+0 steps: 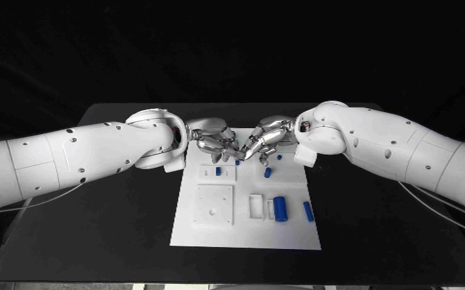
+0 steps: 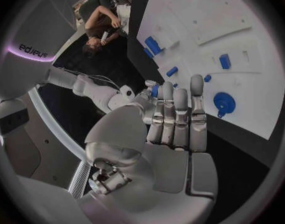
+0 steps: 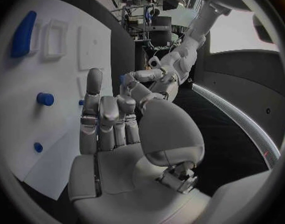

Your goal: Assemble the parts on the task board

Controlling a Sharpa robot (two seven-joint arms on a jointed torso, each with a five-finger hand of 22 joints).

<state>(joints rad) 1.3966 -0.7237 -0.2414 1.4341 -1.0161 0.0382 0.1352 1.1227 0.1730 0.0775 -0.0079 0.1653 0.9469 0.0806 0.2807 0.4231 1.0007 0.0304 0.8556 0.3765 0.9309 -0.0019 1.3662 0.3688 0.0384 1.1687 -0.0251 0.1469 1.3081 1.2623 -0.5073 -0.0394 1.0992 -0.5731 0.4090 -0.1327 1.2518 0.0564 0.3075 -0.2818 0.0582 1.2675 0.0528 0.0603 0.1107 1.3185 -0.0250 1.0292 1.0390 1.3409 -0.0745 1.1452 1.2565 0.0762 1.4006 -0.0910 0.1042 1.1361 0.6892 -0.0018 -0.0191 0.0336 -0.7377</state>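
Robotics lab / demo bench. Black table (image 1: 116,223) against a black backdrop, a white task board (image 1: 291,236) with blue parts (image 1: 280,208) laid out at centre. Wrist views show equipment racks and stands (image 3: 156,15) at the far end, curved white panels w/ light strips (image 3: 241,119) round the bench.
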